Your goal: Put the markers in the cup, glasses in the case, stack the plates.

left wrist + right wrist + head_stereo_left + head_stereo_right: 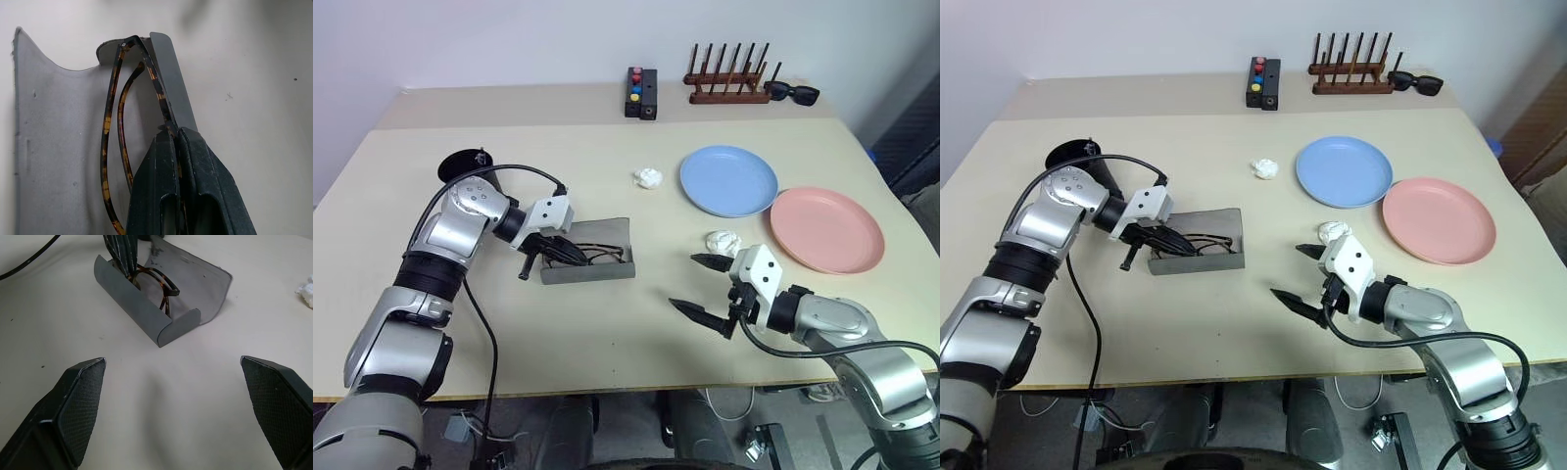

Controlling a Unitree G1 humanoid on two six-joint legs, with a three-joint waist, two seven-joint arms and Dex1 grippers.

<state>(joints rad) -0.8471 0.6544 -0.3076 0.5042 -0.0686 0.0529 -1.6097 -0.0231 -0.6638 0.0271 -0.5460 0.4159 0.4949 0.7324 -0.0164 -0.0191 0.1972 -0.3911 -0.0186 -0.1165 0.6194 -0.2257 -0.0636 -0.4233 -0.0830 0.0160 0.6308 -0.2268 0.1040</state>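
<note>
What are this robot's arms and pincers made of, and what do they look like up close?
Both arms are rounded silvery-grey metal shells with black joint bands. A white block sits at each wrist, and a loose black cable loops along each arm. The left pincer and right pincer each have two black tapered fingers with finely textured inner pads.

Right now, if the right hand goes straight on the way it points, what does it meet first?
Most likely the case: it lies straight ahead of the open right hand, with bare table between. The glasses sit inside it, gripped by the left hand. Depth is hard to judge.
</note>
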